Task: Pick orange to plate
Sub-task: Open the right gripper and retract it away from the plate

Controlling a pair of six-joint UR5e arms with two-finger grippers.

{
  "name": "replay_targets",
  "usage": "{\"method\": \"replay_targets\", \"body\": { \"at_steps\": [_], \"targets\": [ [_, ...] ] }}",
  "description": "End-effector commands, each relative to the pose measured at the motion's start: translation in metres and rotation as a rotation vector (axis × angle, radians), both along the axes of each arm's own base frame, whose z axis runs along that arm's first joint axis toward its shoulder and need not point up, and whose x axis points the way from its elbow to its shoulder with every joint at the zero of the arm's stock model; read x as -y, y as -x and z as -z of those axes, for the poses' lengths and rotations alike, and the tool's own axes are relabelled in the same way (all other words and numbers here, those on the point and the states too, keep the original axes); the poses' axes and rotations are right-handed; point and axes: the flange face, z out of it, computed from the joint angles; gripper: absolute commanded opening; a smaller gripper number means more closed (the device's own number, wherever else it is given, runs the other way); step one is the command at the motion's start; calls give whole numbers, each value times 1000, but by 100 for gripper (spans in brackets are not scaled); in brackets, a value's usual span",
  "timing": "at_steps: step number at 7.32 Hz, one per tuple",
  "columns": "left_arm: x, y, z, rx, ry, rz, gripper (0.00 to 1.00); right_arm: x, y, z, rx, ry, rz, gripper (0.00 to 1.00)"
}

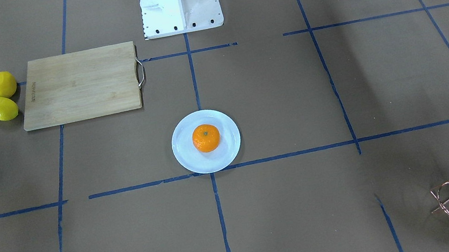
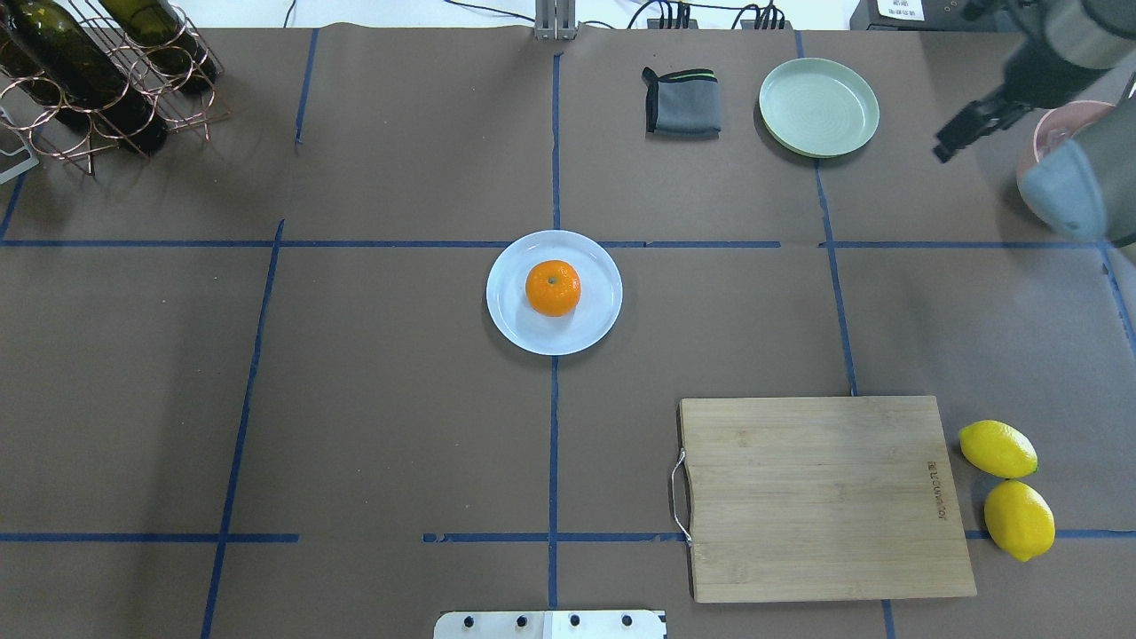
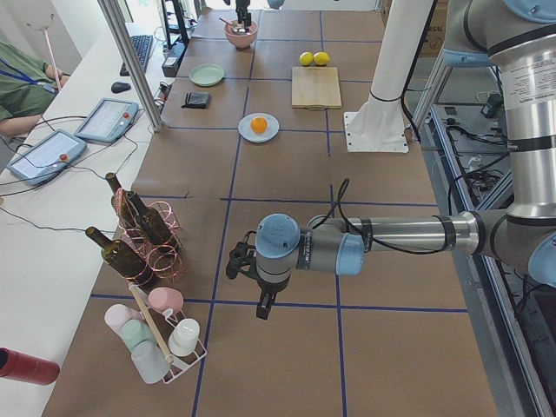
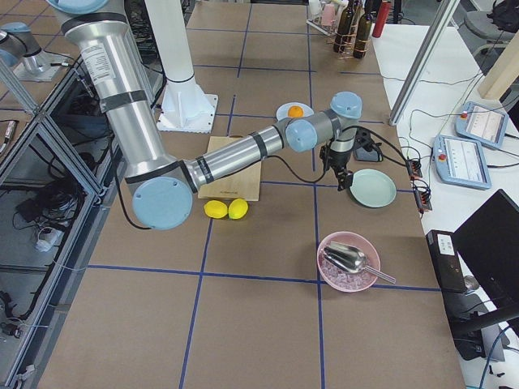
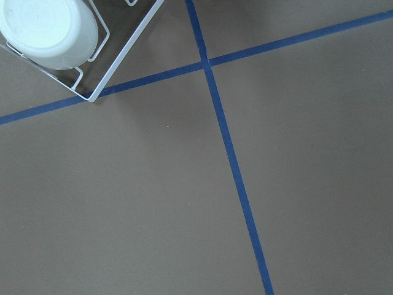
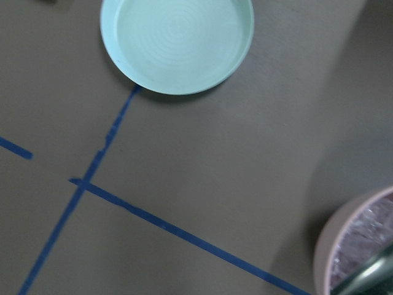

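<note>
**A:** Where is the fruit?

**B:** One small round bright-orange citrus fruit (image 2: 552,287) sits in the middle of one round pale bluish-white plate (image 2: 515,324), mid-bench (image 2: 399,399).

**A:** What else, seen from overhead?

**B:** One wooden cutting board (image 2: 816,497) at four o'clock from that plate. Two yellow lemons (image 2: 997,448) (image 2: 1019,519) at the board's three o'clock. One pale mint-green plate (image 2: 818,106) at two o'clock, with one folded grey cloth (image 2: 682,102) beside it.

**A:** And the hands?

**B:** Two. The right hand (image 2: 942,149) hangs near the mint-green plate. The left hand (image 3: 263,310) is well apart from the fruit. Both are wide open.

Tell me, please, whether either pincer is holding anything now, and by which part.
Nothing seems held. The orange lies free on the plate; the right pincer and left pincer hang apart from it, nothing visible in them.
</note>
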Motion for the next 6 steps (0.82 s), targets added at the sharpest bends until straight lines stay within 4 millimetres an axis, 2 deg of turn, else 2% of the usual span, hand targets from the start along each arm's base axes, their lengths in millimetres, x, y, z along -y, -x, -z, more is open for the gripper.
{"method": "replay_targets", "body": {
  "at_steps": [1, 3, 4, 5, 6],
  "targets": [
    [-1, 0, -2, 3, 28, 4, 100, -62, -100, -108, -29, 91, -58, 100],
    [3, 1, 13, 2, 92, 5, 100, -111, -143, -168, -35, 101, -133, 100],
    [3, 1, 15, 2, 94, 5, 100, -126, -154, -212, -34, 179, -150, 100],
    [5, 1, 18, -1, 85, 4, 100, -128, -167, -210, 16, 177, -183, 100],
    [5, 1, 18, -1, 82, 4, 100, -127, -171, -205, 56, 191, -190, 100]
  ]
}}
